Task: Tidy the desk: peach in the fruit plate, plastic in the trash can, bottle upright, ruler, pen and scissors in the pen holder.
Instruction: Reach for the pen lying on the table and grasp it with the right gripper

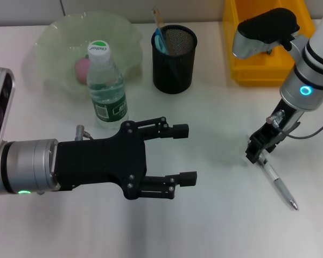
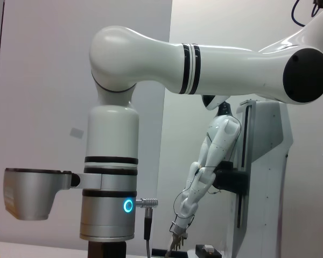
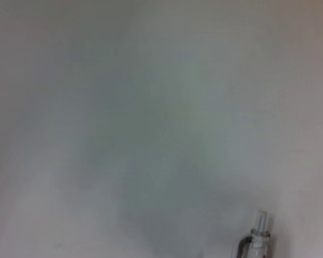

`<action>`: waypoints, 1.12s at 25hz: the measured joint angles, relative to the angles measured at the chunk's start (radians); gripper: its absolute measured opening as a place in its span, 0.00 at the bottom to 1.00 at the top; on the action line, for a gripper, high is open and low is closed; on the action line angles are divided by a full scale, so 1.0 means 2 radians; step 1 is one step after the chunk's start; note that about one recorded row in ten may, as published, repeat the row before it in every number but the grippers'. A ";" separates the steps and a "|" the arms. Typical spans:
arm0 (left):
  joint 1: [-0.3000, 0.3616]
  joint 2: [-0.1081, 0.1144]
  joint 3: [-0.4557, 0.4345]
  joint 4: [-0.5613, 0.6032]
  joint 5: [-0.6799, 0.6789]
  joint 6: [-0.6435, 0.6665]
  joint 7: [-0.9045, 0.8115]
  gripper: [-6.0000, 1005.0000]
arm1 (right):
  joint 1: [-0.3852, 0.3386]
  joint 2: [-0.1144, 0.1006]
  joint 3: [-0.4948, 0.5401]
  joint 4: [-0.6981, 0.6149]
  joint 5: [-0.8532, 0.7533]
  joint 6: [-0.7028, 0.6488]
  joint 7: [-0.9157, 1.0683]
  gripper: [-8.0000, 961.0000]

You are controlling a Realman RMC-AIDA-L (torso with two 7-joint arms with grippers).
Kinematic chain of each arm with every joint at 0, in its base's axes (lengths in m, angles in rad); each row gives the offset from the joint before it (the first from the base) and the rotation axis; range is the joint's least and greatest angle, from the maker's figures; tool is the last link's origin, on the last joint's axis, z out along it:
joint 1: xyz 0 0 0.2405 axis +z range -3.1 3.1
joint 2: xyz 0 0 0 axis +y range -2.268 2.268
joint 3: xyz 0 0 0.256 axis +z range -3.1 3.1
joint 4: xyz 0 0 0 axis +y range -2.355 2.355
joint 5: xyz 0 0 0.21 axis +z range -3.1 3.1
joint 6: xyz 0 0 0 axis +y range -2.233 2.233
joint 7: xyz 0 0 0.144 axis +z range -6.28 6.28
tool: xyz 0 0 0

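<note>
So at this point the right gripper (image 1: 257, 153) was down on the table (image 1: 215, 226), sitting right at the upper end of the pen (image 1: 277, 183), which lay flat and angled away toward the robot's right. Honestly I couldn't tell whether the jaws were clamped on it or just straddling it, too much black on black there. The left gripper (image 1: 185, 155) hovered in the middle with its jaws wide apart and nothing between them, just beside the bottle (image 1: 106, 88), which already stood upright. The peach (image 1: 82, 70) sat in the fruit plate (image 1: 54, 37), and the pen holder (image 1: 174, 59) already had a couple of things poking out of it. My take on doing this step well: grab the pen close to its end and squarely across the barrel so it doesn't swivel, lift straight up, then let it hang near vertical before lowering into the holder, aiming for the open side away from what's already in there. The yellow bin (image 1: 258, 70) was close by, so swing clear of it.
</note>
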 joint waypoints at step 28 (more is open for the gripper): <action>0.002 0.000 0.000 0.000 0.000 -0.001 0.001 0.80 | -0.001 0.001 -0.005 0.013 0.000 0.013 0.000 0.39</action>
